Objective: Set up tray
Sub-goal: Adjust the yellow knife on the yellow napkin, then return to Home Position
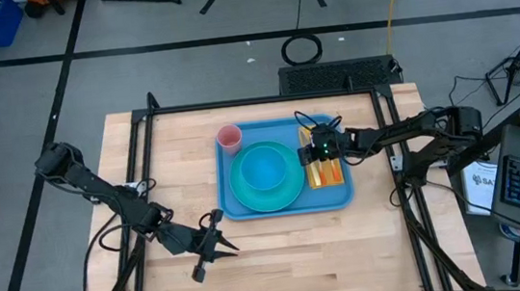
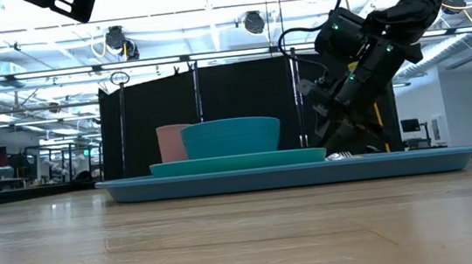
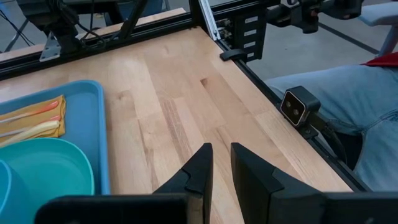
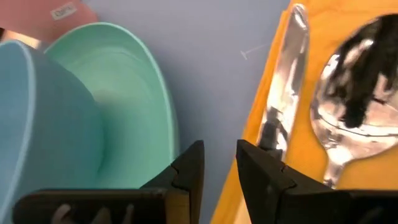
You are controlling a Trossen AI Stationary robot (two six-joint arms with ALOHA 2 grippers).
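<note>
The blue tray point(image 1: 335, 198) lies mid-table. On it a turquoise bowl point(image 1: 264, 167) sits in a turquoise plate point(image 1: 289, 193), with a pink cup point(image 1: 229, 137) at the tray's far left corner. An orange napkin point(image 4: 323, 31) on the tray's right side carries a knife point(image 4: 287, 81) and a spoon point(image 4: 357, 106). My right gripper point(image 4: 217, 163) slants down over the napkin's plate-side edge, open, with one fingertip over the knife's blade. My left gripper point(image 1: 217, 239) hovers over bare table near the front edge, narrowly open and holding nothing. My right gripper's fingertips point(image 4: 261, 158) stand low over the knife's blade and the napkin's edge. I cannot tell whether they touch either. Nothing sits between the two fingers.
Black frame rails point(image 1: 142, 129) border the table's left, right and far sides. A small camera point(image 3: 300, 107) sits at the table's front edge, and a person's leg point(image 3: 354, 99) shows just beyond it. Bare wood point(image 1: 282, 259) lies in front of the tray.
</note>
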